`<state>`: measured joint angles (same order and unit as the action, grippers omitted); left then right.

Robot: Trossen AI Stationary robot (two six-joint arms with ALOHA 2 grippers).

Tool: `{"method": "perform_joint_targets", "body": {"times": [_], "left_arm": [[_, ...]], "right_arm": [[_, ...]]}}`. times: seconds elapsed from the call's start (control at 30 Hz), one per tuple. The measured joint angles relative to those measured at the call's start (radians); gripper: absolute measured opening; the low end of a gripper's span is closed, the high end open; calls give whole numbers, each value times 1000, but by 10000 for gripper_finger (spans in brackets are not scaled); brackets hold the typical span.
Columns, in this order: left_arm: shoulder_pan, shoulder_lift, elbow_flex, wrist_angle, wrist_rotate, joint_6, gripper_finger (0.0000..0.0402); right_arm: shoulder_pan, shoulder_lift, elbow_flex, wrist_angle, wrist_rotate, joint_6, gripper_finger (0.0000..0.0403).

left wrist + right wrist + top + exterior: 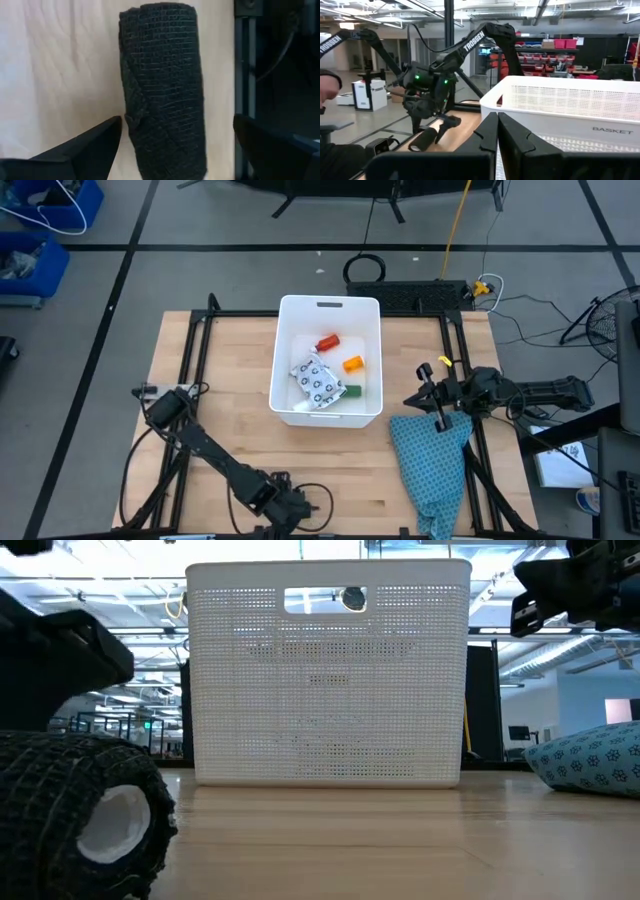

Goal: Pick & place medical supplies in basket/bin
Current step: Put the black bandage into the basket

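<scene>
From above, one white basket [330, 307] stands at the middle of the wooden table [210, 380], with four supplies inside: a red-and-white bottle [327, 342], an orange vial [353, 364], a green oblong [352, 391] and a dotted white packet [318, 383]. One teal cloth [430, 465] lies to the right, under the right gripper [437, 402].

At table height, one black roll [75, 810] lies near left.

The left gripper [177, 145] is spread wide around the roll, apparently not touching.

The right gripper's fingers [487, 132] are pressed together, holding nothing.

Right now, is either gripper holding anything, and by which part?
Nothing is held. The left gripper is open, its fingers either side of the black roll lying on the table, not closed on it. The right gripper is shut and empty, beside the basket.
</scene>
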<state>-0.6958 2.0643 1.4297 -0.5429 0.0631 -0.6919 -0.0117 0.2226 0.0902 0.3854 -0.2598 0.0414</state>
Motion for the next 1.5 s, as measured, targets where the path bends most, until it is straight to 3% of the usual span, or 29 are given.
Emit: {"method": "perform_joint_targets", "body": {"times": [0.23,0.4,0.53,0.73,0.83,1.0,1.17,1.3,1.4,1.5], "left_arm": [[17,9,-12,82,48,37,382],[27,8,-21,65,54,59,340],[44,8,-29,76,101,64,261],[61,-8,-31,64,165,144,85],[56,-44,-33,-2,137,230,65],[45,-188,-33,-207,-126,254,65],[-11,-403,-34,-287,-394,297,65],[-75,-601,-101,-273,-681,362,65],[-116,-764,-230,-192,-887,433,65],[-114,-947,-431,21,-967,558,65]], "right_arm": [[0,0,0,1,0,0,4],[0,1,-1,6,0,0,4],[0,1,-1,5,0,0,4],[0,1,-1,5,0,-4,4],[0,1,-1,5,0,-3,4],[0,1,-2,5,-2,-1,4],[0,0,-2,5,-3,-1,4],[0,0,-2,6,-3,-5,4],[0,0,-2,6,-4,-8,4],[0,0,-2,7,-4,-18,4]]}}
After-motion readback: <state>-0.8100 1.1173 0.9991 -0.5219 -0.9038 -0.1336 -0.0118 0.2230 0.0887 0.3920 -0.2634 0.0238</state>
